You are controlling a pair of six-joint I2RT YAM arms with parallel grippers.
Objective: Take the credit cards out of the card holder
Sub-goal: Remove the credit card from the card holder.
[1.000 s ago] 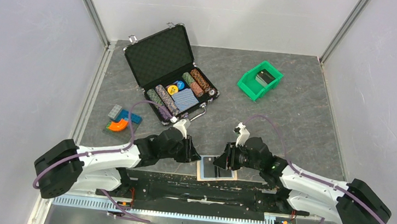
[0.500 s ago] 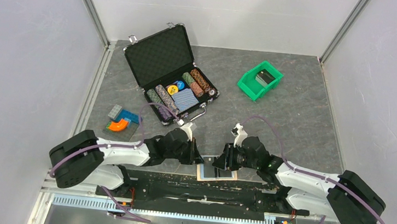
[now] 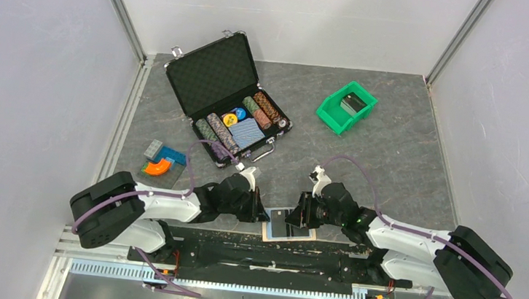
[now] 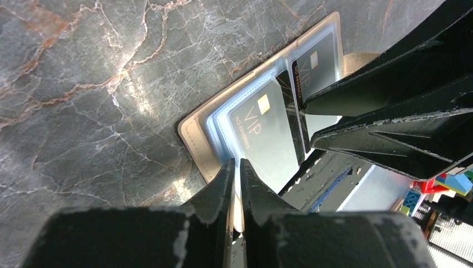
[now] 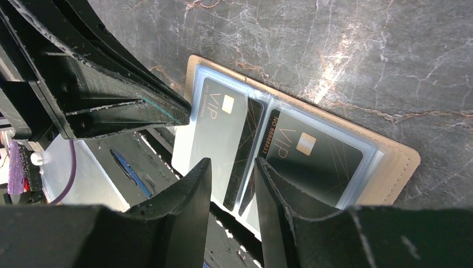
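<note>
Ok so here's where things stand. The card holder (image 3: 289, 226) lies spread open and flat at the near rim of the counter (image 3: 393, 154), right between the two arms. It may hang a bit over that rim. Its long axis runs left to right, so each arm gets one end of it.

Both credit cards I can make out are in their clear sleeves: a grey card (image 5: 215, 131) in the left half and a dark card (image 5: 315, 153) in the right half. There's a dark sliver at the fold that could be another one, can't say for sure.

The left pincer (image 4: 236, 167) comes in from the left and is squeezed down to a thin slit right on the holder's left edge. Looks to me like it's pinching that edge to anchor it, not going for a card.

The right pincer (image 5: 232, 164) comes in from the right with its fingers apart, gripping nothing. It sits over the fold, with that dark sliver showing in the gap between its fingers.

So the bit that matters: the cards lie directly under and just ahead of the right one, with their long sides running near to far, across the holder's length. I'd guess the right arm does the pulling. Which way the sleeves open I honestly can't tell.

The chip case (image 3: 230, 98) and green bin (image 3: 332, 113) are well apart, over at the far side.
</note>
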